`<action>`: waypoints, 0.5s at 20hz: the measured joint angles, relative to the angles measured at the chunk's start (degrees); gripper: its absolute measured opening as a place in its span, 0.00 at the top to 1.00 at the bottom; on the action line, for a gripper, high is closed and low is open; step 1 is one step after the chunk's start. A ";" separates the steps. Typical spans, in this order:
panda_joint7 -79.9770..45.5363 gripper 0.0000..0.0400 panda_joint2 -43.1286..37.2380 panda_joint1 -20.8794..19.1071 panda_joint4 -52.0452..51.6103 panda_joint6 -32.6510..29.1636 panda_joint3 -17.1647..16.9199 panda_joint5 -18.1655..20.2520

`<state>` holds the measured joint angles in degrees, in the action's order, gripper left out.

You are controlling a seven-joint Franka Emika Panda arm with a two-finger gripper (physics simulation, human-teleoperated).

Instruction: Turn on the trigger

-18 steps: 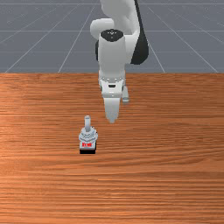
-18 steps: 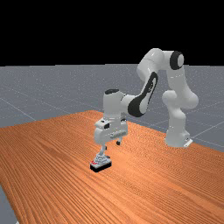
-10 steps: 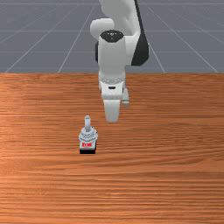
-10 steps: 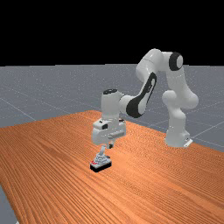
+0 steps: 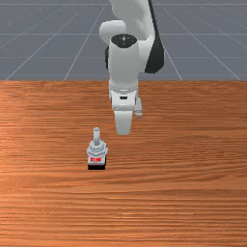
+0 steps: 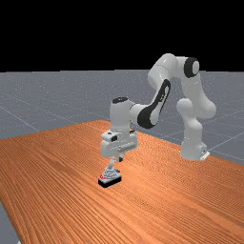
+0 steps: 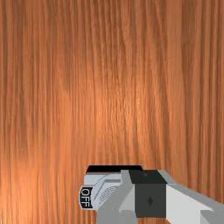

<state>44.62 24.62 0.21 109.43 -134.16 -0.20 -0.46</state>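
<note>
Grey over a black base (image 5: pixel 96 167), the trigger (image 5: pixel 97 149) sits left of the middle in the front view. Its lever (image 5: pixel 96 136) rises and leans to the far side, and red marks (image 5: pixel 96 159) show on the near face. The wrist view shows an OFF plate (image 7: pixel 85 197) on it.

Just right of the lever and apart from it hangs the gripper (image 5: pixel 123 133), fingers brought together and nothing held. That suits a push, I judge: shut tips make one firm prod. To do it well, line the tips up beside the lever, low enough to meet its shaft squarely, then press slowly through its whole swing. Too high and they may slip over the top; too low and they may shove the base along the wood. Which way is "on" I cannot tell, so it is worth settling before pushing.

Orange-brown table (image 5: pixel 193 193) runs beneath, streaked with grain from left to right. Grey floor (image 5: pixel 207 48) with pale lines lies beyond its far edge, behind the arm (image 5: pixel 124 62); black (image 6: pixel 119 33) hangs above the far view's horizon.
</note>
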 joint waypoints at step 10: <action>1.11 1.00 1.02 -0.62 4.14 -14.31 0.25 0.63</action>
<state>45.73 25.64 -0.40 113.57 -148.46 0.05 0.17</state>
